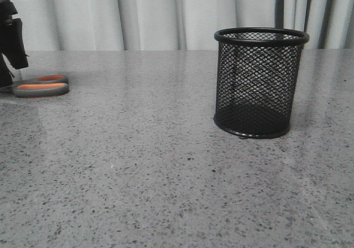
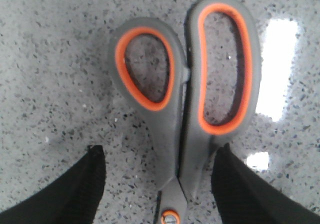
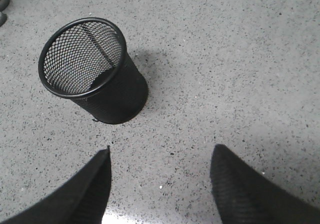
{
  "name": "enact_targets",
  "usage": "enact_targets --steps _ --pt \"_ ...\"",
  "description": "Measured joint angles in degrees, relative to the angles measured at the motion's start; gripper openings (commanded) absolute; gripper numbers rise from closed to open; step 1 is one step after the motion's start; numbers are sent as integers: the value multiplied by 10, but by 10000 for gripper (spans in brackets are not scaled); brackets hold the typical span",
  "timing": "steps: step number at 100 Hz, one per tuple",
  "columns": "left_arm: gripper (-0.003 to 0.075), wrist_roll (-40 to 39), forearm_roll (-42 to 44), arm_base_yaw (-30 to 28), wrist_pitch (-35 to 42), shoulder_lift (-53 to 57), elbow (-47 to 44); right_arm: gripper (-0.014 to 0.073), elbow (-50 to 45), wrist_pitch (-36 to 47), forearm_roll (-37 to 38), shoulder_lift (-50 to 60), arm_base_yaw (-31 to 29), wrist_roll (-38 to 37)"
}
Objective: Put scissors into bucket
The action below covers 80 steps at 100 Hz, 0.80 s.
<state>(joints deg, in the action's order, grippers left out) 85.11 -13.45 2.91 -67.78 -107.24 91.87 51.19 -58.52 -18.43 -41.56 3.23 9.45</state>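
Speckled stone worktop (image 1: 166, 170) fills the foreground. Left gripper (image 2: 160, 184) is spread wide astride the scissors' (image 2: 185, 109) shank, gripping nothing; a skewed closure could pivot them. They lie flat near the left edge, handles toward the bucket (image 1: 260, 82). Right gripper (image 3: 160, 184) is open, empty.

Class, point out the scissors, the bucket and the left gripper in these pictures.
scissors (image 2: 182, 109): left wrist view, where the two handles meet.
bucket (image 1: 260, 82): front view, mesh wall.
left gripper (image 2: 160, 184): left wrist view, midway between the open fingertips, either side of the scissors.
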Motion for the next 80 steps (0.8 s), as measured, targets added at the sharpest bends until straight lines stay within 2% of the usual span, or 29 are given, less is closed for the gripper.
enact_targets --steps 47,80 --pt "419 0 43 2 -20 -11 3 393 0 -1 1 0 0 0" --pt "419 0 37 2 -21 -22 6 393 0 -1 1 0 0 0"
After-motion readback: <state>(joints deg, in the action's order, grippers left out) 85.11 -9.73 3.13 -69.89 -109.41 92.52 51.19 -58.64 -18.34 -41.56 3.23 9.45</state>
